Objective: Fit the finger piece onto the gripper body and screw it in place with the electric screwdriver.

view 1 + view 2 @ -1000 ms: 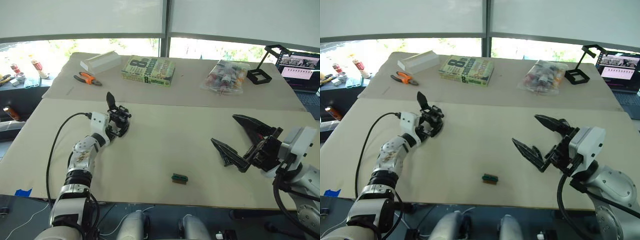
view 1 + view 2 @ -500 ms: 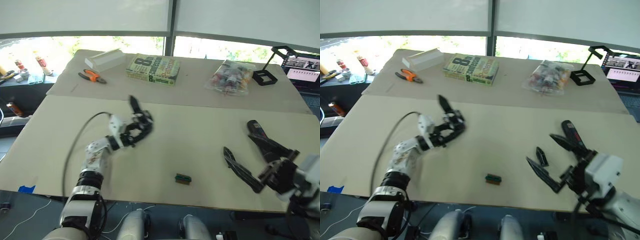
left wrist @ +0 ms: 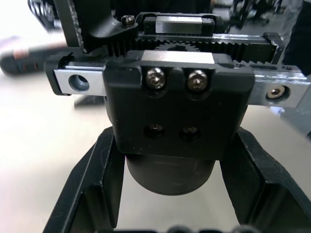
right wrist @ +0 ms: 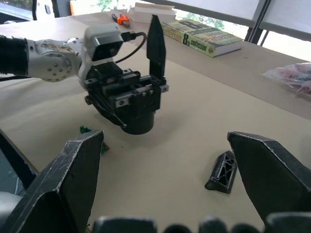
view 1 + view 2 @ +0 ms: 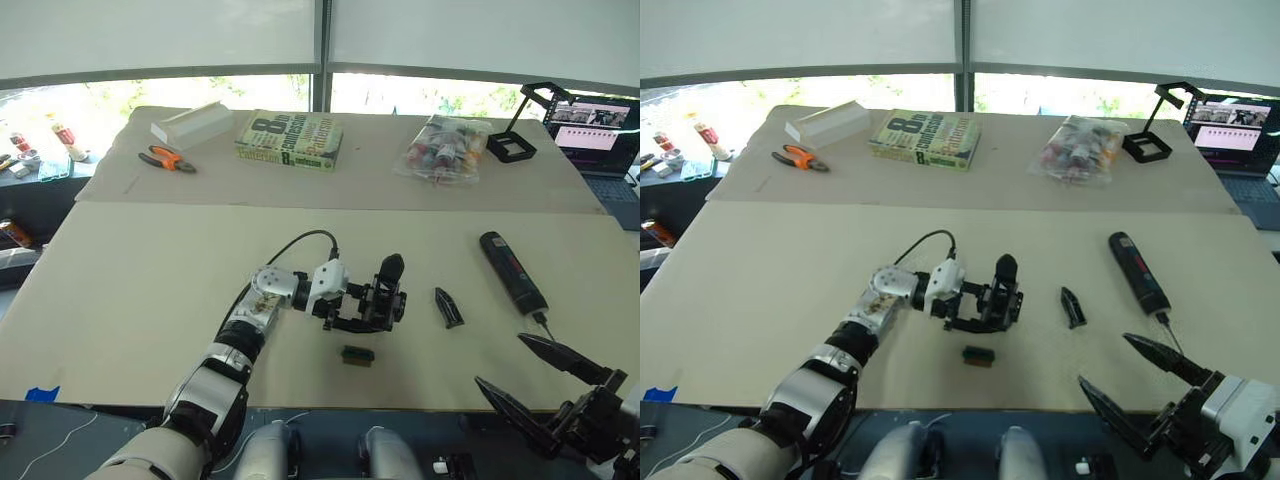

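Observation:
My left gripper [image 5: 350, 308] is shut on the gripper body [image 5: 382, 296], a chunky black block with one pointed finger standing up, held low over the middle of the table. In the left wrist view the gripper body [image 3: 175, 102] sits between my fingers [image 3: 92, 194]. The finger piece [image 5: 448, 307], a small black wedge, lies on the table just right of it. Further right lies the electric screwdriver [image 5: 512, 271], its bit pointing at the near edge. My right gripper [image 5: 500, 361] hangs open and empty at the near right edge, short of both.
A tiny green-topped block [image 5: 358, 354] lies just in front of the gripper body. Along the back stand a white box [image 5: 193, 123], orange pliers [image 5: 165, 158], a book [image 5: 288, 139], a clear bag of items [image 5: 440, 148], a black stand [image 5: 515, 140] and a laptop [image 5: 600, 130].
My left arm has swung the gripper body from the left side to the table's middle. My right gripper has drawn back to the near edge, away from the screwdriver and finger piece.

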Robot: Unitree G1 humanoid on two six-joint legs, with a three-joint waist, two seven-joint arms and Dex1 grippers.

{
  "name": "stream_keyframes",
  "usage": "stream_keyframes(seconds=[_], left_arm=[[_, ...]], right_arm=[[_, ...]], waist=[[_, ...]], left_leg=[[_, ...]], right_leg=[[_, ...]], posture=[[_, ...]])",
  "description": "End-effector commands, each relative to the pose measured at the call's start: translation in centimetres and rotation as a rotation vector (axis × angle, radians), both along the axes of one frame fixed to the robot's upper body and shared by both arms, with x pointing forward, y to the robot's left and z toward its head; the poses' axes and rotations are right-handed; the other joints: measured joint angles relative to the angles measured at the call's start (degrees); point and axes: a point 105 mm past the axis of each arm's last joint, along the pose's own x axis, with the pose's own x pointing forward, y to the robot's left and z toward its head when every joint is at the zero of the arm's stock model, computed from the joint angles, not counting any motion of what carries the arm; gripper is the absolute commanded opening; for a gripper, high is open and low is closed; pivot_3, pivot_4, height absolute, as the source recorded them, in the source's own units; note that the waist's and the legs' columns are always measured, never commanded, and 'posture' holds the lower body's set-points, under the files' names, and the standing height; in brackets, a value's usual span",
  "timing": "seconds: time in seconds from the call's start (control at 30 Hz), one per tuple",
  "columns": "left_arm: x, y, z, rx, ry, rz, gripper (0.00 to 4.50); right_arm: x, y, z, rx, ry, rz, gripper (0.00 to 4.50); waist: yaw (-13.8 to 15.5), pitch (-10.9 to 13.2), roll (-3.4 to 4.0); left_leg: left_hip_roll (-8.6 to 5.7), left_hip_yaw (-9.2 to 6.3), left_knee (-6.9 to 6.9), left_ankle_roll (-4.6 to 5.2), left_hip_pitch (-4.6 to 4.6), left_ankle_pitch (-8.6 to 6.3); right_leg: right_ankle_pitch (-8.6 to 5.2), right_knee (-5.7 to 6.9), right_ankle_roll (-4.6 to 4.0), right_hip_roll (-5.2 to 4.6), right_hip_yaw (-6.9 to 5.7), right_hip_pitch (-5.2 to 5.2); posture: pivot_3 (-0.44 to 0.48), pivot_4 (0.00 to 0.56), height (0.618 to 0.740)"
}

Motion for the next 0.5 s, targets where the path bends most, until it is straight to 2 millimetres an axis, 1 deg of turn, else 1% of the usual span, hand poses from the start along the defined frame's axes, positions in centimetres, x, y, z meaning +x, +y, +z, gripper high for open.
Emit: stream_keyframes(seconds=[0.03, 0.17, 0.33, 0.4, 0.5], left_arm=[[1.1, -1.1, 1.3, -0.009, -0.076, 0.031, 2.29], [1.5, -1.0, 0.9, 0.020, -0.078, 0.053, 2.29], [1.3, -0.9, 0.2, 0.041, -0.048, 0.037, 2.29], [1.3, -0.6, -0.4, 0.074, -0.040, 0.044, 2.29], [1.7, -0.2, -0.4, 0.070, -0.014, 0.080, 2.29]], right_arm=[[-0.5, 1.0, 1.2, -0.014, -0.058, 0.011, 4.50], [-0.5, 1.0, 1.3, -0.013, -0.059, 0.001, 4.50], [-0.4, 0.8, 1.4, -0.011, -0.053, -0.007, 4.50], [-0.4, 0.8, 1.5, -0.010, -0.054, -0.011, 4.50], [-0.4, 0.7, 1.7, -0.006, -0.052, -0.017, 4.50]], waist=[[0.3, 0.0, 0.00], [0.4, 0.0, 0.00], [0.5, 0.0, 0.00], [0.5, 0.0, 0.00], [0.6, 0.0, 0.00]], left_leg=[[-0.01, 0.00, 0.00, 0.02, 0.00, -0.01], [-0.04, 0.02, 0.02, 0.11, -0.03, -0.07], [-0.03, 0.02, 0.02, 0.11, -0.03, -0.07], [-0.03, 0.01, 0.02, 0.11, -0.03, -0.07], [-0.03, 0.01, 0.02, 0.11, -0.03, -0.07]], right_leg=[[0.00, -0.01, 0.01, -0.03, 0.00, 0.00], [0.01, -0.07, 0.08, -0.12, 0.00, 0.01], [0.01, -0.05, 0.08, -0.11, -0.02, -0.01], [0.00, -0.05, 0.08, -0.11, -0.02, 0.00], [0.01, -0.05, 0.08, -0.12, -0.02, 0.01]], posture=[[0.000, 0.150, 0.740], [0.000, 0.150, 0.740], [0.000, 0.150, 0.740], [0.000, 0.150, 0.740], [0.000, 0.150, 0.740]])
